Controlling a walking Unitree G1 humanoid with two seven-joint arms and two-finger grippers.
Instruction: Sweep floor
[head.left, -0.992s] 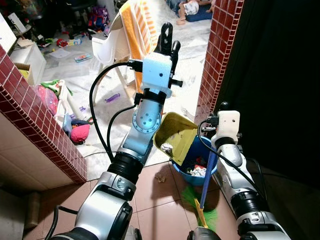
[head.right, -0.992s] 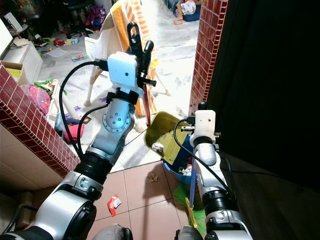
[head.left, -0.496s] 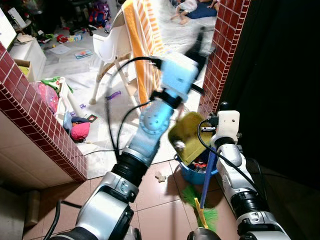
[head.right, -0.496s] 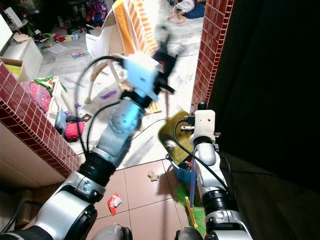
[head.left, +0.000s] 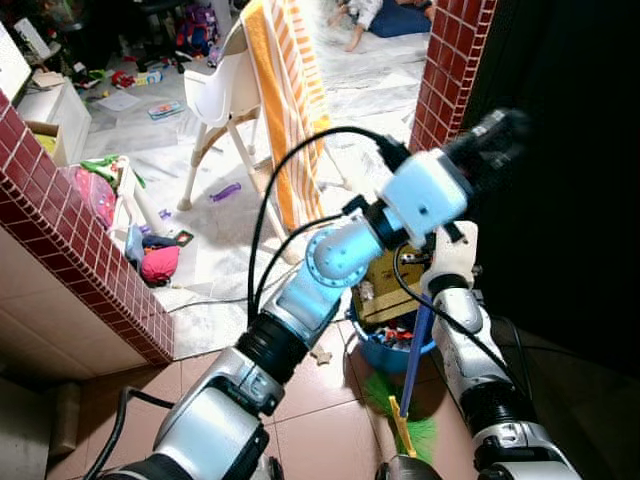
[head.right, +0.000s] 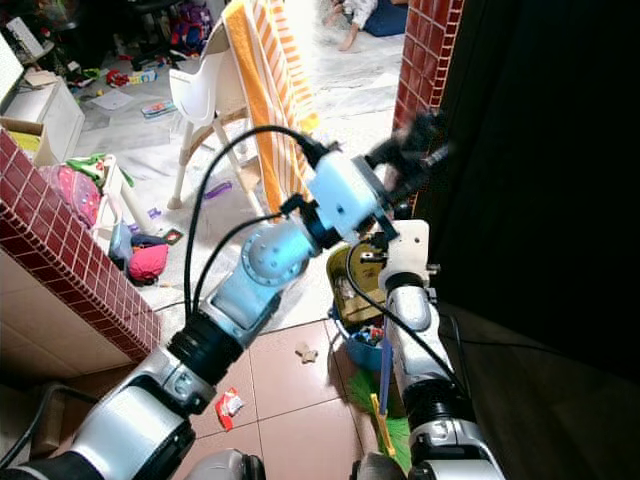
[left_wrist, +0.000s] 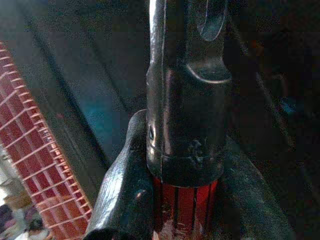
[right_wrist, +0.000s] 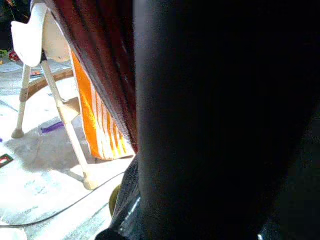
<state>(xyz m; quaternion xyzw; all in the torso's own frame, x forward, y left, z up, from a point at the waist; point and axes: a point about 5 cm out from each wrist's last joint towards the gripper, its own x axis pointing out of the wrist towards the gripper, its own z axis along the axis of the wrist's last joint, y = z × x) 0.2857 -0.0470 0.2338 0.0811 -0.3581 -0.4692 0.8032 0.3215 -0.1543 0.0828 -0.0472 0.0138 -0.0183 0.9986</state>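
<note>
Two containers were seen low beside the red brick pillar (head.left: 445, 60): a round blue plastic bucket (head.left: 385, 352) on the tiled floor (head.left: 310, 420), and an olive-yellow plastic dustpan (head.left: 385, 290) tilted over its mouth. Inside the bucket, crumpled white and red scraps were visible, partly hidden by the dustpan; a pale scrap lay in the dustpan's tray. The left hand (head.left: 495, 130), blurred, was raised high to the right against the dark doorway, and in the left wrist view its black fingers (left_wrist: 122, 195) were pressed around a red ribbed handle with a black end cap (left_wrist: 187, 115). The right hand (head.left: 447, 213) was held just above the bucket; whether its fingers were spread or closed could not be told. A broom with a blue stick (head.left: 415, 355) and green bristles (head.left: 425, 432) stood upright beside the bucket, bristles on the floor. A small brown crumb (head.left: 320, 355) and a red-and-white wrapper (head.right: 229, 403) lay on the tiles. Behind, a white high chair (head.left: 220, 90) draped with an orange striped towel (head.left: 290, 110) was seen.
</note>
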